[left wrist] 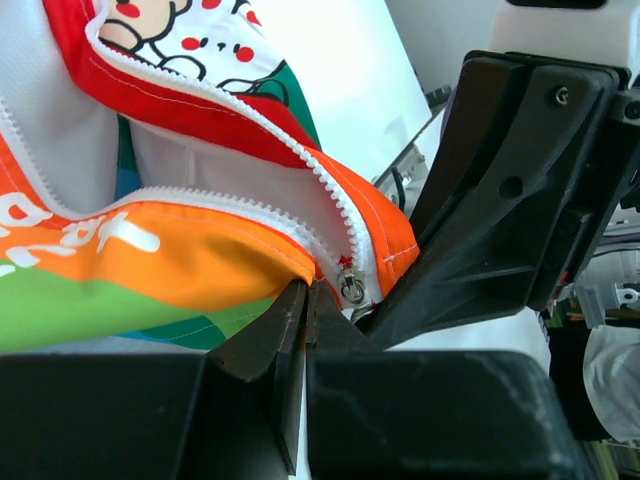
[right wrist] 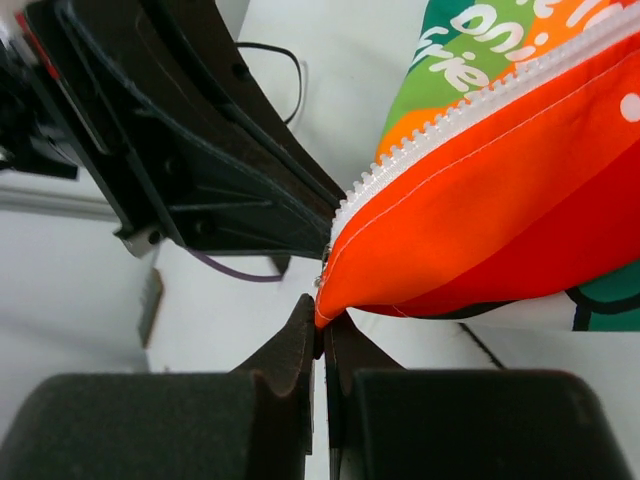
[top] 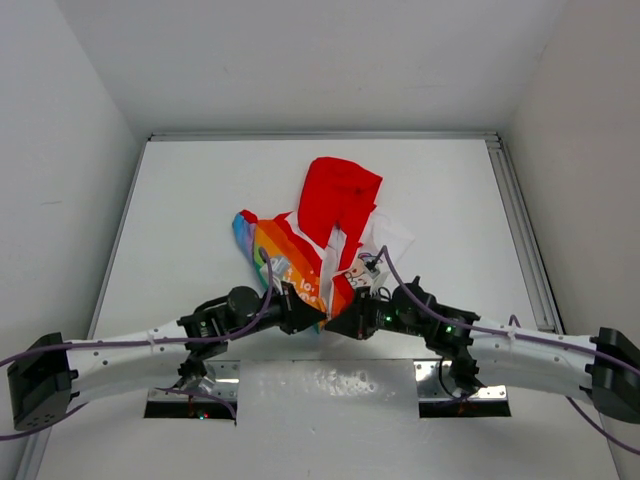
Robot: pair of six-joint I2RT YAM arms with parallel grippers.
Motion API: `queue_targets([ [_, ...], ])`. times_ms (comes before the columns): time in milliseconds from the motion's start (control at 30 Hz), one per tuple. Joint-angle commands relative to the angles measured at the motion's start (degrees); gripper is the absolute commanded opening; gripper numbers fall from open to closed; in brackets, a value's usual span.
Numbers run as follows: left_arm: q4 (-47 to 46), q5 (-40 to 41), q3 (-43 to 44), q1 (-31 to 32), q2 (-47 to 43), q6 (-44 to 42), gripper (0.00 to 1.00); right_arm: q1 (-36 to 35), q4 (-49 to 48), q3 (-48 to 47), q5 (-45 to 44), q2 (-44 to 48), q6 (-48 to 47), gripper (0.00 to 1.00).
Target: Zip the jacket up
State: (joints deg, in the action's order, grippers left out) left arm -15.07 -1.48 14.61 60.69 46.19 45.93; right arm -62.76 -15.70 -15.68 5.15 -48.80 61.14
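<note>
Gripping jacket (top: 318, 232) hem | left end effector (left wrist: 308, 298) clamped on it | right end effector (right wrist: 320, 325) likewise

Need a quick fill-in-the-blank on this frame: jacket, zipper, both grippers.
1. The hood of the jacket is ___.
2. The zipper teeth leading from the slider are ___ (joined/apart).
3. The left gripper and right gripper are both ___ (open/shut) on the jacket's bottom edge.

Missing: red; apart; shut.
</note>
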Motion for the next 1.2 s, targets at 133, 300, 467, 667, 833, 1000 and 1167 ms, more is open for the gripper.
queue_targets([
  [133, 0.9, 3.0, -2.8, 2.0, 0.3, -1.5, 0.00, 0.1, -8.3, -5.9, -4.2, -2.6, 12.6, 0.00],
  [300, 2.3, 4.3, -5.3, 2.8, -4.4, -1.3, 0.00, 1.0, -10.0, -5.5, -9.1, -2.9, 16.8, 0.00],
  [467, 4.9, 4.6, -5.9, 3.2, -8.4, -1.5, 0.00, 2.7, -12.6, -5.2, -14.3, -2.4, 19.0, 0.00],
  [667, 5.7, 3.9, -6.5, 3.7, -11.4, -2.4, 0.00, 7.2, -20.7, -3.3, -13.9, -6.8, 25.9, 0.00],
  [833, 5.8, 2.6, -6.2, 3.8, -9.2, -4.0, 0.00, 10.4, -33.6, -4.6, -8.0, -14.3, 31.5, 0.00],
  [1000, 5.7, 1.8, -5.3, 4.0, -7.9, -5.4, 0.00, 11.3, -33.9, -7.2, -7.6, -17.6, 31.6, 0.00],
  [1167, 5.1, 0.3, -3.8, 4.1, -6.7, -7.0, 0.00, 12.6, -32.4, -6.7, -8.2, -19.8, 30.7, 0.00],
])
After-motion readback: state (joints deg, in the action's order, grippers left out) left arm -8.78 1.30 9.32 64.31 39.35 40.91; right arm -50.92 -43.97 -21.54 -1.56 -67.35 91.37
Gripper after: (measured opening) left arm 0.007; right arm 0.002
